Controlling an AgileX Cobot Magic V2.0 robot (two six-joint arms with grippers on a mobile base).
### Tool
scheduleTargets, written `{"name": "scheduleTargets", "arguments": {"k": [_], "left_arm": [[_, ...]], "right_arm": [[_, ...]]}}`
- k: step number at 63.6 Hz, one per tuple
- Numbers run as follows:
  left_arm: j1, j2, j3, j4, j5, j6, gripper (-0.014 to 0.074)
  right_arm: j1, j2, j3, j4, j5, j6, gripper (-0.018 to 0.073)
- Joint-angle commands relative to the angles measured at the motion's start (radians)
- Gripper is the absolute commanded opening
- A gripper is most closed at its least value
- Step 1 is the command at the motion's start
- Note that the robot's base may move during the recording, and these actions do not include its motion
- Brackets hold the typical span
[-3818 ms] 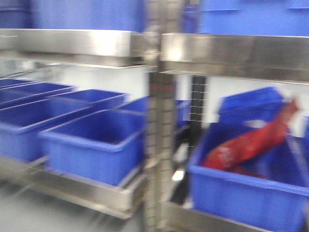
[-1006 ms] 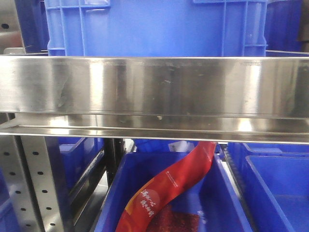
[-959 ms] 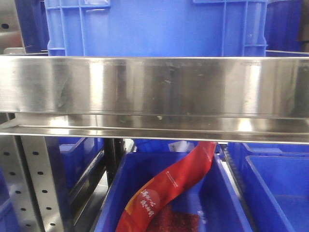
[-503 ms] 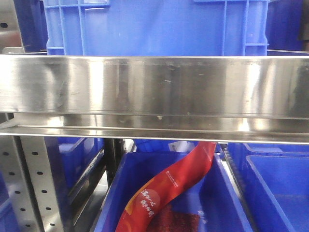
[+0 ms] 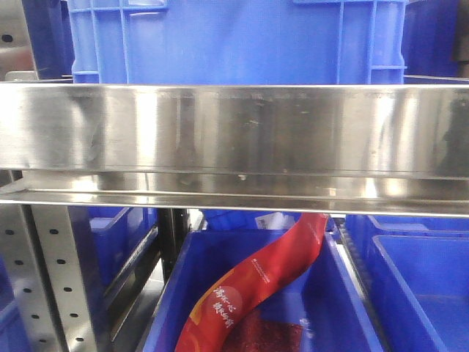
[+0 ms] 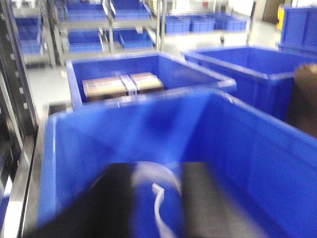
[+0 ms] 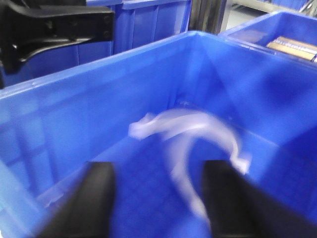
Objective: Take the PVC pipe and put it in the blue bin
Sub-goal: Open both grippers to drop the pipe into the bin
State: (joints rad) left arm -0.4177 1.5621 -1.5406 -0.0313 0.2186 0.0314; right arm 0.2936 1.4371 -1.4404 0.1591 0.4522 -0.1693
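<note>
**Both wrists over blue bins; pipe identity uncertain**

Start nearest, in your right wrist view. The right gripper [image 7: 158,198] has its two dark fingers [image 7: 94,198] spread apart with nothing between them, hanging over a blue bin [image 7: 59,129]. At about 12 o'clock from the fingers, down in that bin, lies a pale, curved, blurred object [image 7: 190,134]. It may be the PVC pipe, but the blur leaves you unable to confirm that. Another dark arm part [image 7: 54,25] shows at 10 o'clock beyond the rim.

In the left wrist view, the left gripper [image 6: 158,198] is a dark smear at 6 o'clock with a whitish curved strip [image 6: 158,191] across it. You cannot tell whether those fingers are clamped on it or released. Beyond, at 11 o'clock, a neighbouring bin [image 6: 74,74] holds taped cardboard boxes [image 6: 121,84].

The front view shows a steel shelf rail [image 5: 234,132], blue bins above and below it, and a red package [image 5: 256,286] in one of the lower bins; neither arm appears there.

Risks from here, as a judgement: motion blur could put a grasp off-centre on the curved piece, so it slips. Descending blind could strike a bin wall. Mistaking the pale object for the pipe would waste the grasp.
</note>
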Motion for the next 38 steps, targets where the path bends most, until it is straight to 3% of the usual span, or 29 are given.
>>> {"name": "scheduleTargets", "arguments": {"k": [1, 4, 19, 28, 38], "left_arm": [[-0.007, -0.06, -0.012, -0.007, 0.042, -0.001, -0.0116], [-0.007, -0.074, -0.012, -0.007, 0.05, -0.001, -0.0111], [0.003, -0.171, 0.024, -0.007, 0.146, -0.008, -0.0111], [0.003, -0.314, 0.199, -0.03, 0.006, -0.012, -0.0111], [0.003, -0.52, 0.487, -0.076, -0.141, -0.013, -0.0111]], "right_arm": [[-0.002, -0.032, -0.025, 0.001, 0.016, -0.001, -0.0098], [-0.002, -0.037, -0.025, 0.001, 0.012, 0.001, -0.0169], [-0.003, -0.073, -0.018, 0.001, 0.04, 0.001, -0.0162], [-0.003, -0.184, 0.073, 0.001, -0.072, 0.001, -0.0162], [-0.003, -0.36, 0.315, 0.001, -0.24, 0.001, -0.0162]]}}
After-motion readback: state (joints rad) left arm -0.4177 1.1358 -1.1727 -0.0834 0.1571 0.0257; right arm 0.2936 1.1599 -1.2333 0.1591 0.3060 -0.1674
